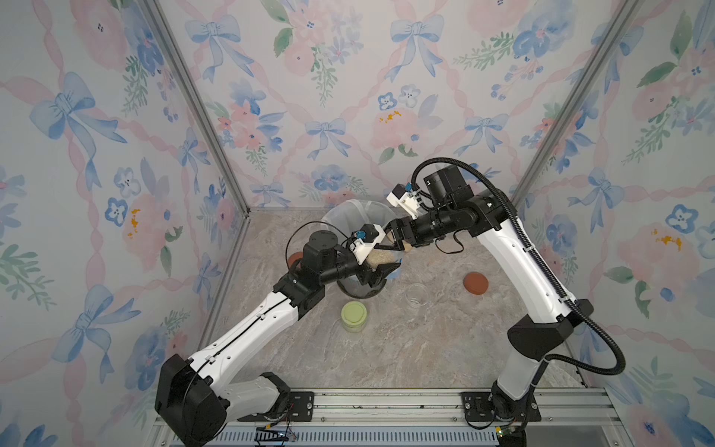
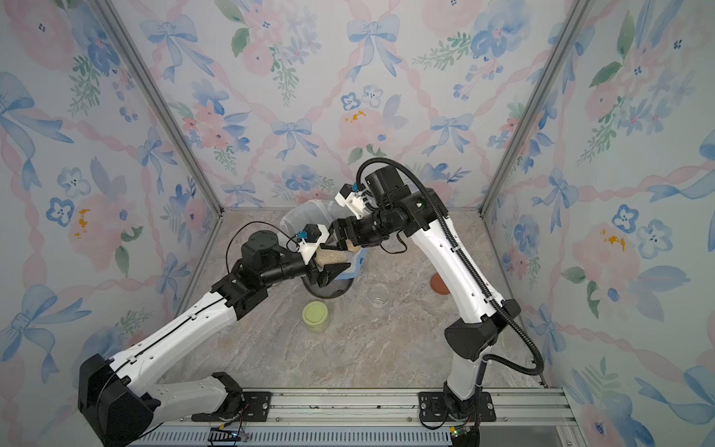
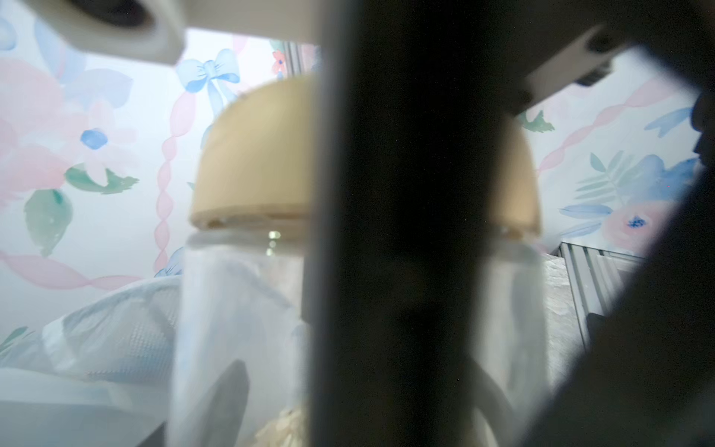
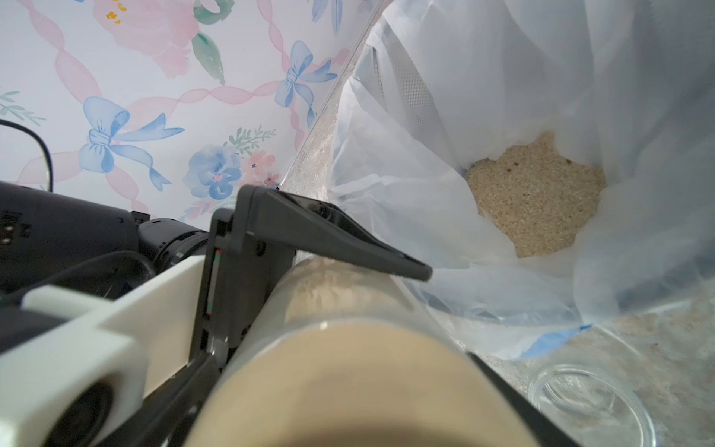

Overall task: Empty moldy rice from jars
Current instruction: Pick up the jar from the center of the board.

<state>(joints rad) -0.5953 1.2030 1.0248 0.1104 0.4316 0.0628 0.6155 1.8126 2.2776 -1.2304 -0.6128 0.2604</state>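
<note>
Top views: my left claw (image 2: 336, 256) is clamped on a jar (image 1: 377, 260) held lid up by the lined bin's (image 1: 348, 211) edge, my right claw (image 1: 398, 242) straddles its beige lid (image 1: 405, 246), and 1 green-lidded jar (image 1: 353, 315), 1 empty jar (image 1: 417, 295) and 2 red lids (image 1: 476, 283) rest on the table (image 1: 387, 348). Left wrist: the lid sits on the jar's mouth behind a finger (image 3: 406, 232). Right wrist: rice (image 4: 321, 286) lies inside the jar, a rice heap (image 4: 537, 193) lies in the bin, and I cannot tell whether my right claw presses the lid.
</note>
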